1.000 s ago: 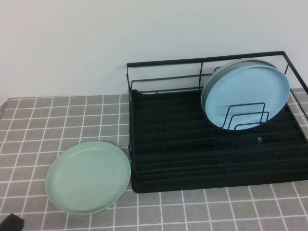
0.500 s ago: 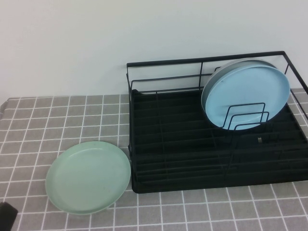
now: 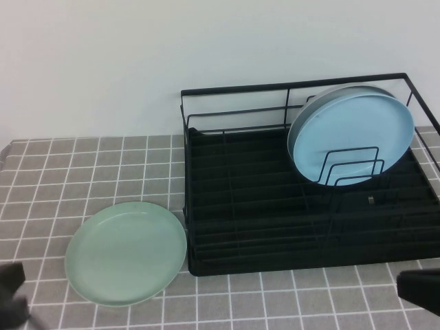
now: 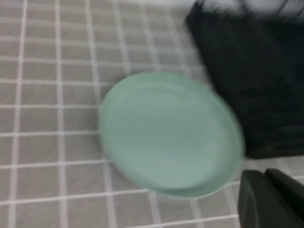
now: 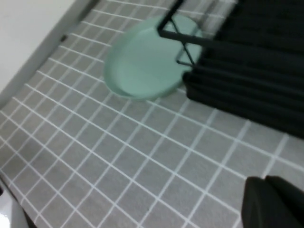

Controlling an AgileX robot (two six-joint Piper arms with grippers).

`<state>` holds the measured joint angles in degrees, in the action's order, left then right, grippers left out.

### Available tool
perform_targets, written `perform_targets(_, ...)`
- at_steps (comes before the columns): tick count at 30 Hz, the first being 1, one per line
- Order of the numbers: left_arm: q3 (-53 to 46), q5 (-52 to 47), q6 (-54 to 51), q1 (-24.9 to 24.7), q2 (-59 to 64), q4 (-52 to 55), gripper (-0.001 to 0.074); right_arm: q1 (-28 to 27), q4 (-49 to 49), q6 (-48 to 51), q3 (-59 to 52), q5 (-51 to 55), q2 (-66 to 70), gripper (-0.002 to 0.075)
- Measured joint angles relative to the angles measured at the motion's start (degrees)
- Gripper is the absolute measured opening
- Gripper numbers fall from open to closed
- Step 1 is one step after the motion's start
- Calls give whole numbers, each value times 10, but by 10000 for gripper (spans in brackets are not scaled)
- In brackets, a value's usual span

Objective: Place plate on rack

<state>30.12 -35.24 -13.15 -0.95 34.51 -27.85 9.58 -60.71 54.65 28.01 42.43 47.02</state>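
Plate (image 3: 126,252) lies flat on the grey tiled table (image 3: 82,172), left of the rack (image 3: 302,206) and just beside its near left corner; we cannot tell whether they touch. Inside the rack, at the far right, we note a blue plate (image 3: 354,134) standing tilted against the dividers. We find the left gripper (image 3: 10,295) at the near left edge, close to the plate but apart from it, fingers closed on nothing. We find the right gripper (image 3: 421,289) at the near right edge, in front of the rack, likewise closed and empty
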Motion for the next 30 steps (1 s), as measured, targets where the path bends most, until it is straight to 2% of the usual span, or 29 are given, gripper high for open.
perform_targets(5, 59, -1, -20, 0, 118, 10, 1, 0, -34, 69, 0, 0, 0, -1)
perform_targets(12, 146, -16, -82, 0, 286, -4, 1, 0, -32, 74, 3, -10, 1, -1)
perform_targets(18, 229, -73, -158, 4, 406, -57, 1, 0, 17, 31, 78, 14, 53, -1)
perform_targets(21, 254, -114, -219, 36, 451, -137, 1, 0, 84, -27, 126, 24, 94, -1)
perform_targets(24, 262, -147, -257, 89, 489, -202, 1, 0, 110, -40, 160, 54, 135, -1)
perform_targets(27, 267, -172, -259, 143, 518, -217, 0, 0, 103, -29, 170, 71, 159, -1)
perform_targets(30, 267, -179, -261, 166, 538, -209, 1, 0, 93, -20, 170, 71, 176, -1)
